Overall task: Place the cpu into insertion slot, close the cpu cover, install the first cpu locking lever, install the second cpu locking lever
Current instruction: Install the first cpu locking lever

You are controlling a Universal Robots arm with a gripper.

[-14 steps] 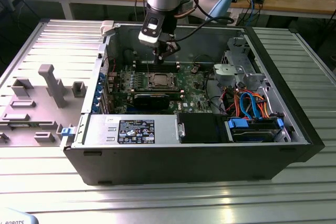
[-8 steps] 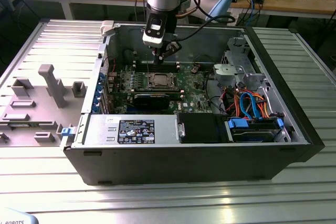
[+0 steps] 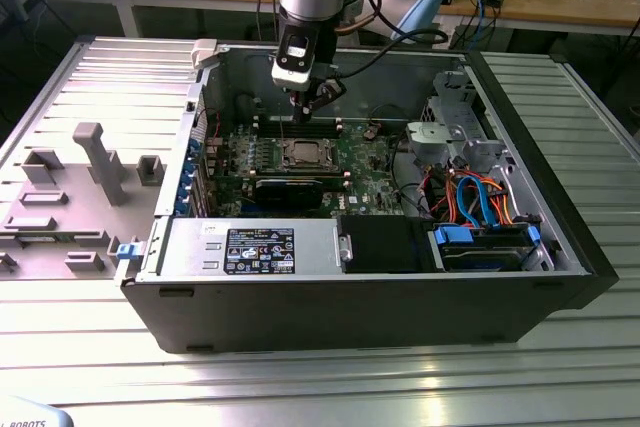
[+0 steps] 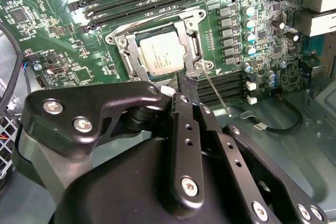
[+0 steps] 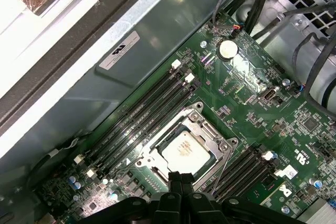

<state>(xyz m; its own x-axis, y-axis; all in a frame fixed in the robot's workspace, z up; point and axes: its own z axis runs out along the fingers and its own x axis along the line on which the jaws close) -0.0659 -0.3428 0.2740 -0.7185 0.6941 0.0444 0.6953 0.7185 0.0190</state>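
Silver-grey, the cpu [image 4: 161, 53] lies flat in the slot [image 4: 116, 41] on the green board [image 4: 63, 51]. The cover [image 4: 191, 43] is folded down around it, so only the chip's top shows through the window. One thin wire lever [image 4: 215, 90] juts free from the slot's corner, slanting out over the memory slots [image 4: 223, 80], unlatched. The claw [image 4: 191, 103] hangs just above the slot's edge, close beside that lever. Its fingers look drawn together with no gap, and nothing sits between them. In the exterior view the arm reaches down into the open case [image 3: 560, 247], which sits on a ribbed metal surface [image 3: 330, 387].

Judging by this, seating the chip and closing the cover are done, and the first lever is the step in hand. That step calls for pushing the wire down and sideways until it catches under its hook, without skidding onto the board's small parts.
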